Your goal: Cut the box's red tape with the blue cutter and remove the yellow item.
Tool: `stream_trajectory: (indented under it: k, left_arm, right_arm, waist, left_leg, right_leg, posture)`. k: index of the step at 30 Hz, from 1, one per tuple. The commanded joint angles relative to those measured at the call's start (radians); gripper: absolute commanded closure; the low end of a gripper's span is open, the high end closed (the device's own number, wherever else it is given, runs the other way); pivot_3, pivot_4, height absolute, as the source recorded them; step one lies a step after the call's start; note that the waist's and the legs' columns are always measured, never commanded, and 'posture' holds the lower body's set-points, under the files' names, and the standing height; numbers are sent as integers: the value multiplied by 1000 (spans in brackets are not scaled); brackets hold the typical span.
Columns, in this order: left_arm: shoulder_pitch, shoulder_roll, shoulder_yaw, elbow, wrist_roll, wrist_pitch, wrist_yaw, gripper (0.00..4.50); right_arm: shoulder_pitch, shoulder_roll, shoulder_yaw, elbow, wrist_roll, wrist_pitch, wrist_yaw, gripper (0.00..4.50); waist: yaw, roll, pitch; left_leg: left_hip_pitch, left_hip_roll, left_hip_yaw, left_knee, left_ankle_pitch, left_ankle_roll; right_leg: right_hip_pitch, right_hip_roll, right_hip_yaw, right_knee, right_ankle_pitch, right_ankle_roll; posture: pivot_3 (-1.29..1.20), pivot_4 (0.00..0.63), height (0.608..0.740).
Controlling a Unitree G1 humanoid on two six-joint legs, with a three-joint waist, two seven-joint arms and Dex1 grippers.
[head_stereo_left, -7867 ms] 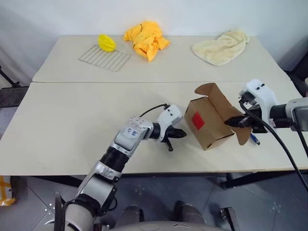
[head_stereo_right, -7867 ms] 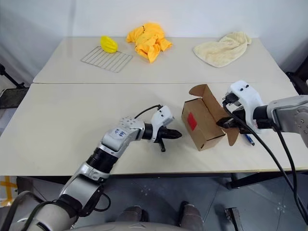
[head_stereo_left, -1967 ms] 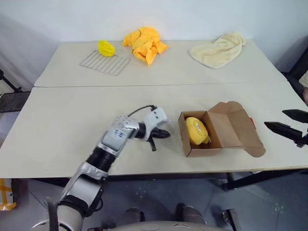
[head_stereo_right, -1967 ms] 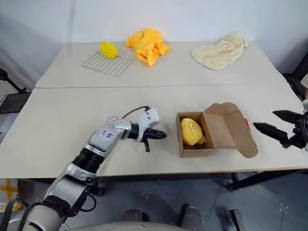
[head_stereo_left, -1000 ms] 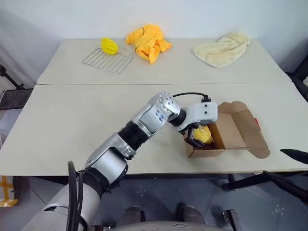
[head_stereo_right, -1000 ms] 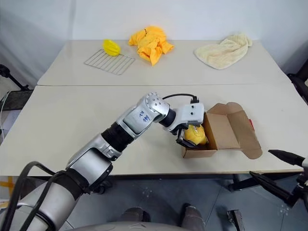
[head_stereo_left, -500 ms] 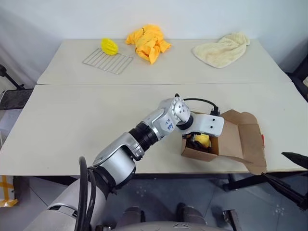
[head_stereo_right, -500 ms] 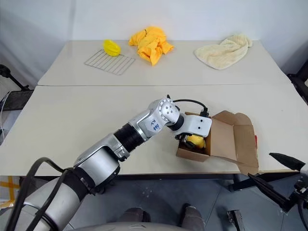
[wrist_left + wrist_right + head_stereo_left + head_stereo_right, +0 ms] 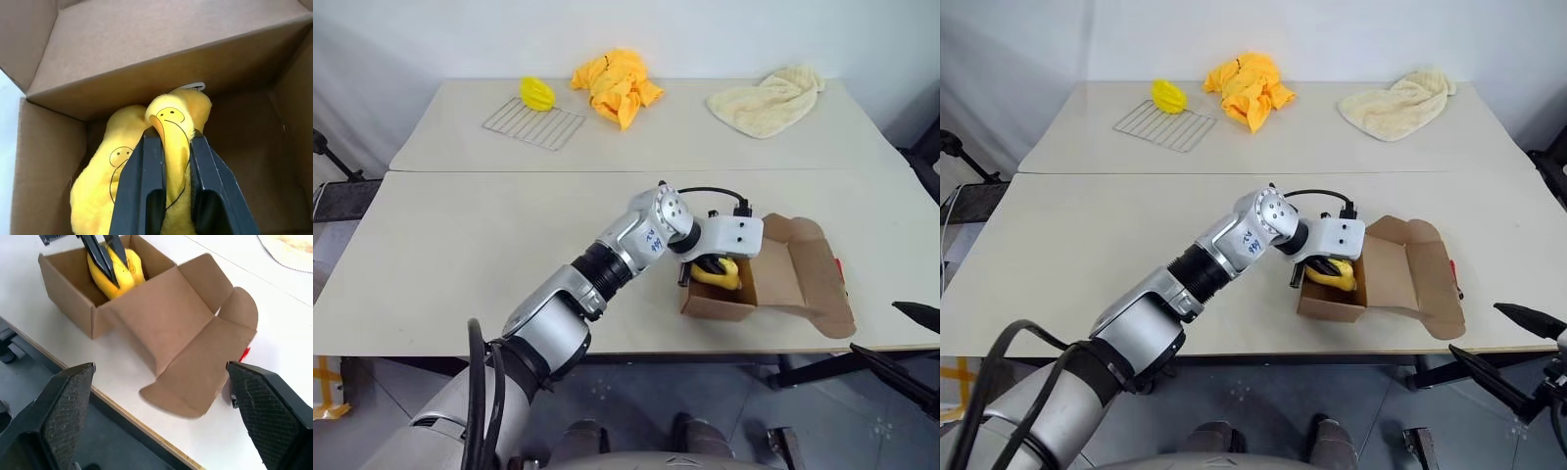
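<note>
Pinching a fold of the yellow item [image 9: 168, 147], the left gripper [image 9: 168, 147] has its two black fingers [image 9: 146, 181] drawn in close, the soft yellow stuff squeezed between them. In the eye views this sits just right of centre, with the left arm reaching across and down into the box [image 9: 720, 305].

Around the grip, the yellow item is a soft toy with drawn smiley faces, lying low inside the box against its right wall. It looks not yet lifted clear of the rim. The box stands open near the front edge of the worktop [image 9: 460, 255], its flaps spread flat to the right. A sliver of the red tape [image 9: 244, 354] shows at the edge of the far flap.

The right gripper [image 9: 161, 401] hangs wide open at the lower right of the frame, off the worktop's front edge and holding nothing.

Judging by the open flaps, the cutting part is done; what is left is to raise the toy out of the box and set it down. Whether the pinch on a soft fold will hold through the lift is uncertain.

At the upper left of the frame lie a wire rack [image 9: 532, 123] and an orange cloth [image 9: 612, 80], well apart from the work.
</note>
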Motion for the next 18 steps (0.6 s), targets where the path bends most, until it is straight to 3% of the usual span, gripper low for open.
stream_trajectory:
  k: [1,8,15,18]
  left_arm:
    - [-19,0,54,-93,-31,37,6,4385]
    - [-16,-1,125,-160,-69,116,51,4386]
    - [27,41,28,-222,-54,162,-35,4386]
    - [29,57,2,-212,-19,96,-1,4387]
  right_arm:
    - [-15,-24,-12,25,15,-23,4,0]
    - [-52,-59,1,74,12,-34,14,0]
    - [-103,-118,18,133,-1,-34,32,0]
    - [-108,-132,17,151,-7,-35,44,0]
  waist:
    - [2,0,0]
    - [3,0,0]
    - [3,1,0]
    - [5,1,0]
  left_leg:
    - [0,0,0,0,0,0]
    - [0,0,0,1,0,0]
    - [0,0,1,1,0,0]
    - [0,0,1,1,0,0]
  right_leg:
    - [0,0,0,0,0,0]
    - [0,0,0,0,0,0]
    - [0,0,0,0,0,0]
    - [0,0,0,1,0,0]
  posture:
    - [0,150,740]
    - [0,150,740]
    - [0,150,740]
    - [0,150,740]
